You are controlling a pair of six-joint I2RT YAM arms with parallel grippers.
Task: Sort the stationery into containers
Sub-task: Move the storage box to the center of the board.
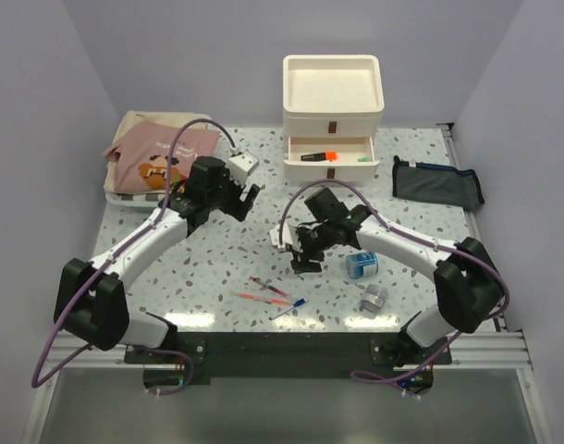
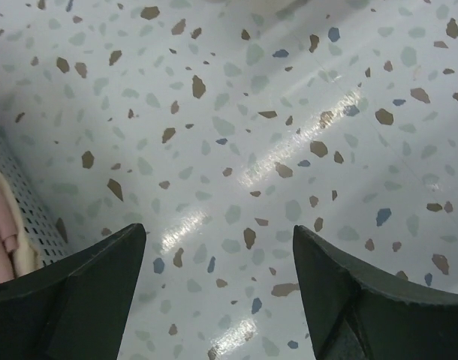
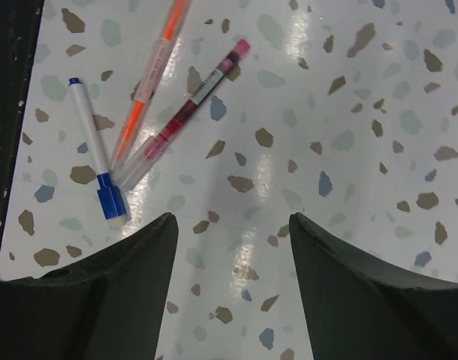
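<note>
Speckled tabletop [image 1: 217, 268] below. We see left end effector [image 2: 218, 229] wide open, nothing in it. Right end effector [image 3: 230, 217] open too, empty, near three thin pens [image 3: 185, 109].

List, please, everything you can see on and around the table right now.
drawer unit: one, cream, back centre, one drawer pulled open
black marker: one, in the open drawer
green item: one, small, drawer's right end
pouch: one, dark navy, back right
cloth bag: one, pink and beige, back left
pens: three, orange, dark red, blue-capped white, front centre
blue jar: one, front right
grey jar: one, just nearer
table: one, speckled
left gripper: open, empty
right gripper: open, empty, beside the pens
</note>
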